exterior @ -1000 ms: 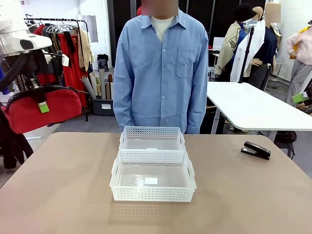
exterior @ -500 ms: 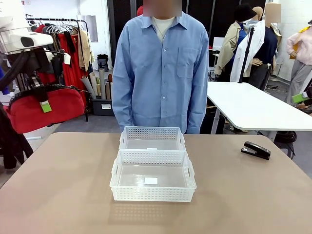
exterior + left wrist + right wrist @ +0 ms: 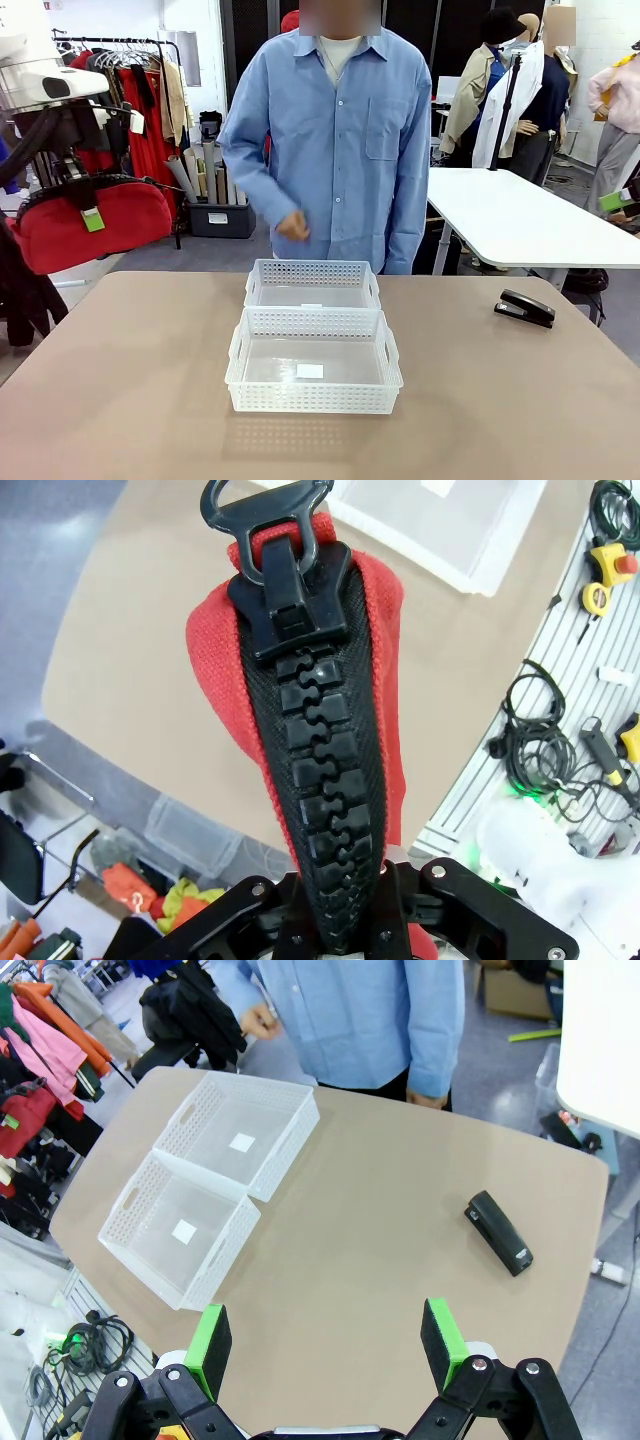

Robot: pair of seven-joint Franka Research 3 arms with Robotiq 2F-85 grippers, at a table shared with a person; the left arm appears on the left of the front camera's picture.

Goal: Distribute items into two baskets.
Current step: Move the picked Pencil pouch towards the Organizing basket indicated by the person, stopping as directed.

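The left gripper (image 3: 91, 212) is seen closed tight on the red pouch (image 3: 135, 225), which is held up in the air, clear of the table (image 3: 130, 380) and off towards its left edge. In the left wrist view the black zipper (image 3: 320, 780) is clamped between the jaws, and the pouch extends straight away from them, ending in a black plastic pull ring (image 3: 265, 505) at its far end. The tabletop lies well beyond the pouch, and a corner of a white basket is glimpsed past the pull ring.

The right gripper (image 3: 325, 1345) is held high above the table with its jaws spread wide and nothing between the green pads (image 3: 210, 1345). The black stapler (image 3: 498, 1232) lies flat on the table ahead of this gripper and to its right, well apart from it. Ahead and to its left the two white baskets are set end to end, touching: they are alike in size, both with handle cut-outs, and one lies just beyond the other. Both hold nothing but a small white label on the clear bottom.

Beyond the farther basket a person in a blue shirt (image 3: 340, 150) is stood at the far edge, one hand (image 3: 292, 226) raised in front of the body, well above the baskets.
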